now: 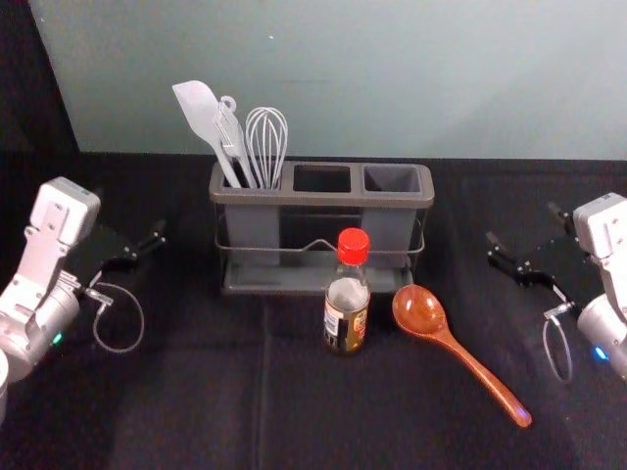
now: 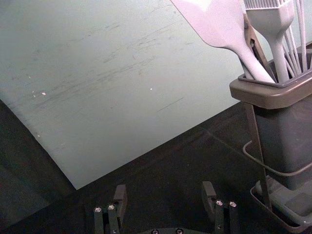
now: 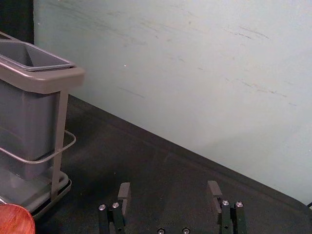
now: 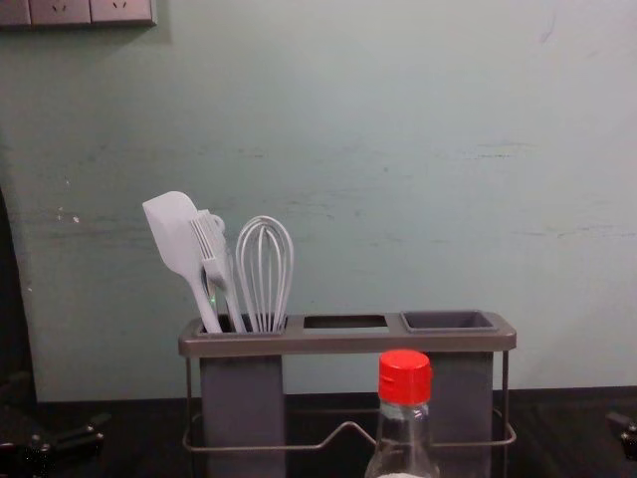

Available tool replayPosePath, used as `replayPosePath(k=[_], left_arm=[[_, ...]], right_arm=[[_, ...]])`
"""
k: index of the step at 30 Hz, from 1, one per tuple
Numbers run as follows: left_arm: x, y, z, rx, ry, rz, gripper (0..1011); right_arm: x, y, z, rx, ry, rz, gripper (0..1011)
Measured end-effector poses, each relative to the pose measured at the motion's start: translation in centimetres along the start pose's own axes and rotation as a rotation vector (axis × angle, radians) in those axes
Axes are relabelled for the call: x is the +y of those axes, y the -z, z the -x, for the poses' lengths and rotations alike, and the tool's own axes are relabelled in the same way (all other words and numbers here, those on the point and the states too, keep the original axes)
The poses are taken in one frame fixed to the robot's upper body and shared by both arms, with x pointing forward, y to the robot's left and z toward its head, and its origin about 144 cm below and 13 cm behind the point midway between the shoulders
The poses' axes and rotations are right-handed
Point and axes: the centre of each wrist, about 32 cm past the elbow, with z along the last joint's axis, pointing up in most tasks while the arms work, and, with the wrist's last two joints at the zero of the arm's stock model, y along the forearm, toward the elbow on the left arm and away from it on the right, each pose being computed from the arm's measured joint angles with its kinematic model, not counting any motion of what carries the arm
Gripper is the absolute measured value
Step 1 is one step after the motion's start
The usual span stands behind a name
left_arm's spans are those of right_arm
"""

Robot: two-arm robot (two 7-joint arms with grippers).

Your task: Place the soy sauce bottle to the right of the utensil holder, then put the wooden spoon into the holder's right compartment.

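The soy sauce bottle (image 1: 348,304), red-capped, stands upright before the utensil holder (image 1: 323,201), right of its middle; in the chest view its cap (image 4: 405,376) overlaps the holder's front. To its right lies the wooden spoon (image 1: 460,351), bowl near the holder's front right corner, handle slanting toward the front right. The holder's right compartment (image 1: 392,179) is empty. My left gripper (image 1: 145,245) is left of the holder, and my right gripper (image 1: 524,227) is right of it. Wrist views show the left gripper (image 2: 165,191) and right gripper (image 3: 169,189) open, holding nothing.
A white spatula (image 1: 199,113), a brush and a whisk (image 1: 266,142) stand in the holder's left compartment. Behind the holder rises a pale wall (image 1: 353,78). Dark cloth (image 1: 196,392) covers the table, with free room in front of the holder and at both sides.
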Motion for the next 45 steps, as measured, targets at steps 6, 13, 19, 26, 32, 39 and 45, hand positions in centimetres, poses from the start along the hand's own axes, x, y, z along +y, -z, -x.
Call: replayPosePath(k=[6, 13, 19, 26, 32, 39, 45], left_arm=[[0.0, 0.0, 0.0, 0.0, 0.0, 0.0, 1005], [0.0, 0.0, 0.0, 0.0, 0.0, 0.0, 1005], [0.0, 0.0, 0.0, 0.0, 0.0, 0.0, 1005], [0.0, 0.0, 0.0, 0.0, 0.0, 0.0, 1005], [0.0, 0.0, 0.0, 0.0, 0.0, 0.0, 1005], [0.0, 0.0, 0.0, 0.0, 0.0, 0.0, 1005], [0.0, 0.0, 0.0, 0.0, 0.0, 0.0, 1005]], right_arm=[[0.0, 0.0, 0.0, 0.0, 0.0, 0.0, 1003], [0.0, 0.0, 0.0, 0.0, 0.0, 0.0, 1003], [0.0, 0.0, 0.0, 0.0, 0.0, 0.0, 1003], [0.0, 0.0, 0.0, 0.0, 0.0, 0.0, 1002], [0.0, 0.0, 0.0, 0.0, 0.0, 0.0, 1003], [0.0, 0.0, 0.0, 0.0, 0.0, 0.0, 1003], [0.0, 0.0, 0.0, 0.0, 0.0, 0.0, 1003]])
